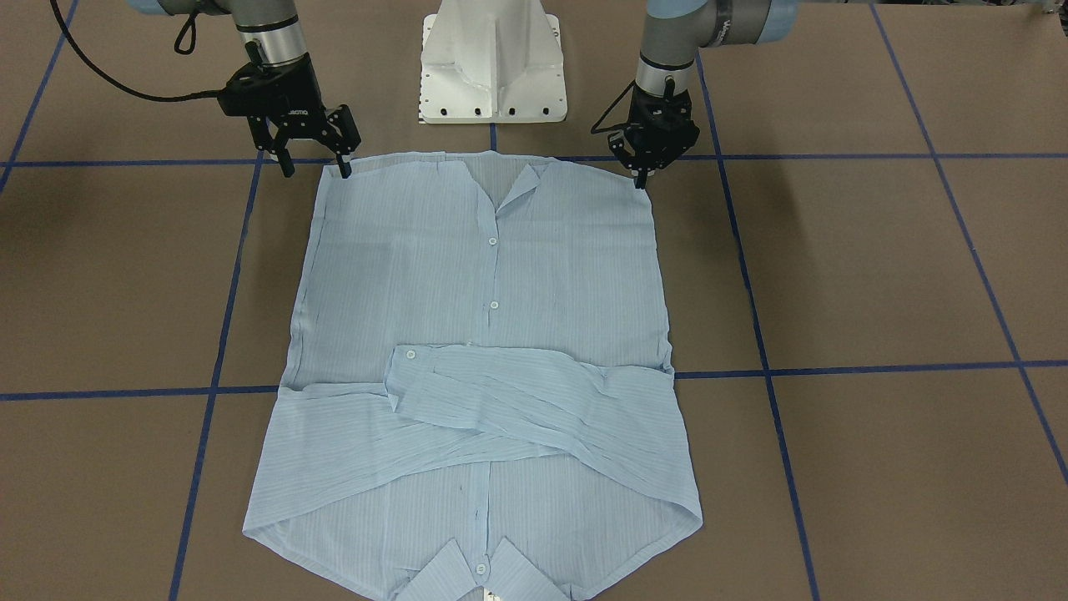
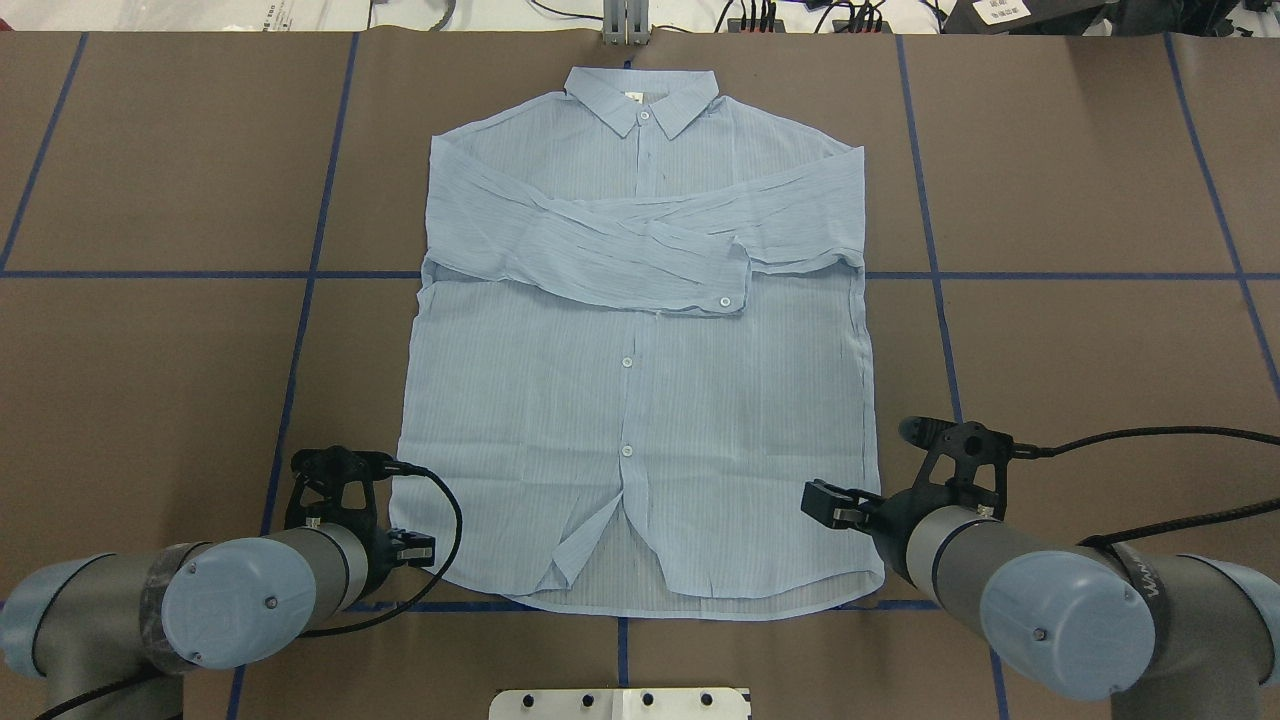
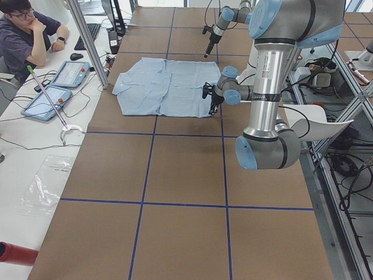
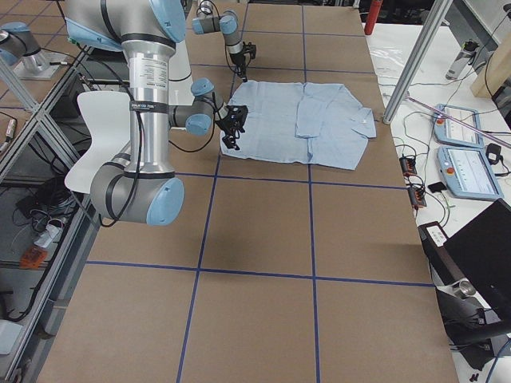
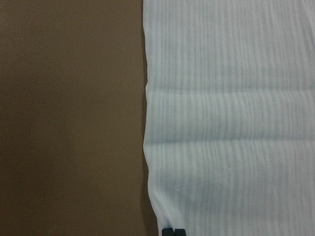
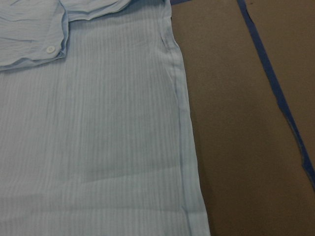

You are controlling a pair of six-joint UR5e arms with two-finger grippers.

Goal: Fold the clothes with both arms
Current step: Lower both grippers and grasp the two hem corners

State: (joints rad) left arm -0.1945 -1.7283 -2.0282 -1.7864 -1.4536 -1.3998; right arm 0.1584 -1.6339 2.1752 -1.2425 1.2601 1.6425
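The pale-blue shirt (image 1: 492,275) lies flat on the brown table, buttons up. Its collar (image 2: 642,100) is on the far side from me and both sleeves are folded across the chest (image 2: 640,245). My left gripper (image 1: 642,179) points down at the hem's left corner. Its fingertips (image 5: 173,231) sit together on the shirt's edge (image 5: 231,123). My right gripper (image 1: 315,169) is open at the hem's right corner, with one finger (image 1: 344,165) above the cloth and the other off it. The right wrist view shows the shirt's side edge (image 6: 182,123) and a sleeve cuff.
The white pedestal base (image 1: 492,67) stands just behind the hem. Blue tape lines (image 1: 834,370) cross the table. A seated operator (image 3: 23,29) and tablets (image 3: 58,76) are at the far side. Bare brown table (image 2: 1080,350) lies on both sides of the shirt.
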